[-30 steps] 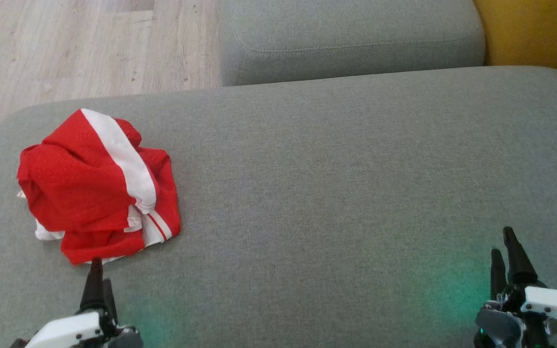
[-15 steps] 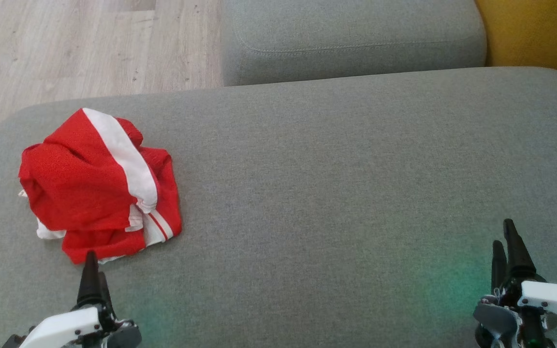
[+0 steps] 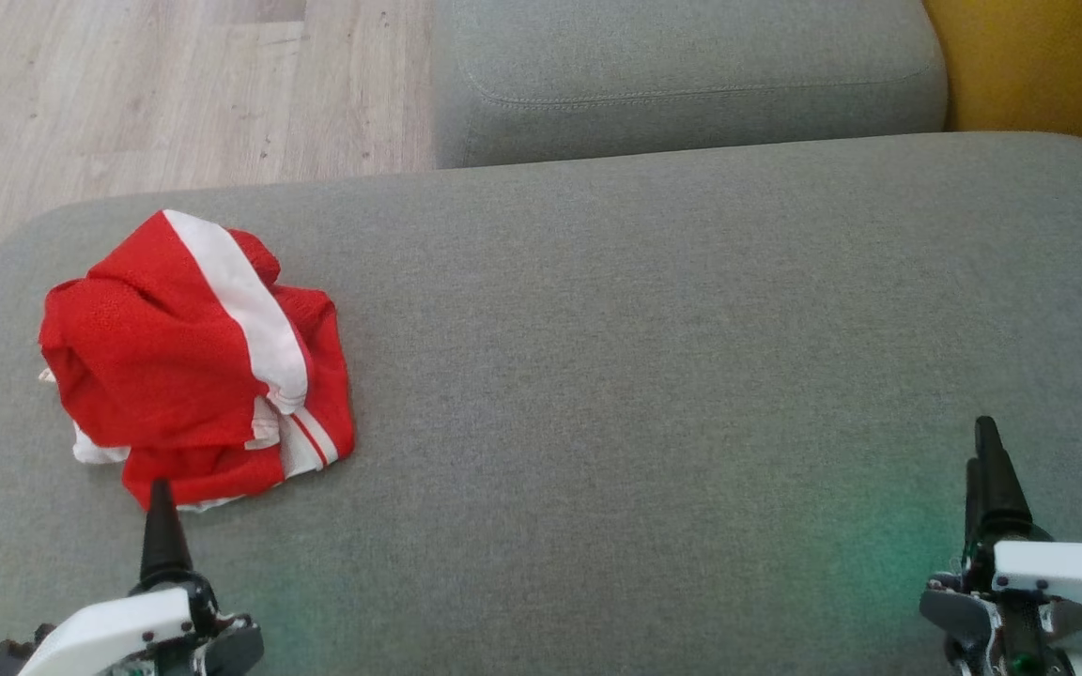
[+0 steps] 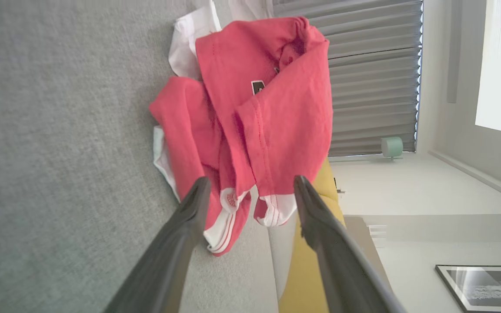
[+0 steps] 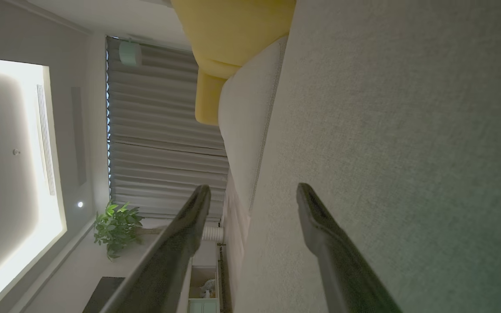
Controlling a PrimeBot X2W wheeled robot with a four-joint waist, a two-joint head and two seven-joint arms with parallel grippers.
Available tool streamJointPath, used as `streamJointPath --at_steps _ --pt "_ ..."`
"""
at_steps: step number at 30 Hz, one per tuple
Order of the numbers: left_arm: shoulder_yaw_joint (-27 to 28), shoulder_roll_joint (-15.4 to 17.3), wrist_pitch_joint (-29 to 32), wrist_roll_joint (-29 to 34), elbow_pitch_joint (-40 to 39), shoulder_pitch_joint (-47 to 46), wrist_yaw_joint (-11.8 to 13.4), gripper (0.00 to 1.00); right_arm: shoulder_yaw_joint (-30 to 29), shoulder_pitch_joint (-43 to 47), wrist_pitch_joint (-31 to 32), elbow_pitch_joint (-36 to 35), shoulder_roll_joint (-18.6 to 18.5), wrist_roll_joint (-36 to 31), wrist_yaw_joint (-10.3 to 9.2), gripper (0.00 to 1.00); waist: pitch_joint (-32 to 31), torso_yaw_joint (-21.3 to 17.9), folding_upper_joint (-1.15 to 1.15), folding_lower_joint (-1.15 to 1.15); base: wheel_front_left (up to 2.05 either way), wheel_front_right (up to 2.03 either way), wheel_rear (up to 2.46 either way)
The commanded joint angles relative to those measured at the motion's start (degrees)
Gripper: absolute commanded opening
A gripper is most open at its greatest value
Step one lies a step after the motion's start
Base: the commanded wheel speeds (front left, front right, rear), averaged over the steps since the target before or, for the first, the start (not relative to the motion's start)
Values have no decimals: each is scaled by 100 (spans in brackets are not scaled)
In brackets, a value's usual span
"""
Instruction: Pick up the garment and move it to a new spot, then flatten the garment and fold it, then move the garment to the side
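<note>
Lying crumpled in a loose heap, the red mesh garment with white stripes (image 3: 193, 361) sits on the left part of a broad grey fabric seat cushion (image 3: 644, 329), nearer that cushion's far left corner than its middle. A wide white band runs over its top and thin red-and-white trim shows at its near right corner. The left gripper (image 3: 162, 526) is at the near left, just on the near side of the heap; in the head view its dark fingertip overlaps the garment's near hem, though whether it touches the cloth cannot be told. Seen from the left wrist, its two long dark fingers stand spread wide with the bunched garment (image 4: 255, 108) straight ahead of them, and nothing is gripped between them. The right gripper (image 3: 984, 441) is at the near right, well apart from the garment, over bare grey fabric. In the right wrist view its fingers are likewise spread as wide as they go and hold nothing. Beyond the seat's far edge lies a second grey cushion (image 3: 691, 75), with pale wooden floor (image 3: 128, 94) to its left and yellow upholstery (image 3: 1048, 66) at the far right. A grey pleated curtain (image 5: 159, 130) and a green leafy plant (image 5: 115, 226) show in the right wrist view
</note>
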Motion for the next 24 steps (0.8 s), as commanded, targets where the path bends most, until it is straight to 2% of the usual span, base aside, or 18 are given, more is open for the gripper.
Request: streamJointPath --at_steps 1,13,24 --pt "107 66 -69 125 -239 -207 60 100 54 -292 -66 -215 -66 -201 26 100 2 -1 0 0 0 0 0" --pt "102 80 -274 1091 -774 -297 305 100 85 -379 -269 -670 -78 -1901 35 100 42 38 0 0 0 0 0" --pt "-293 93 -461 2351 -1187 -256 488 100 324 -336 -455 -1028 -89 -3312 44 100 46 26 0 0 0 0 0"
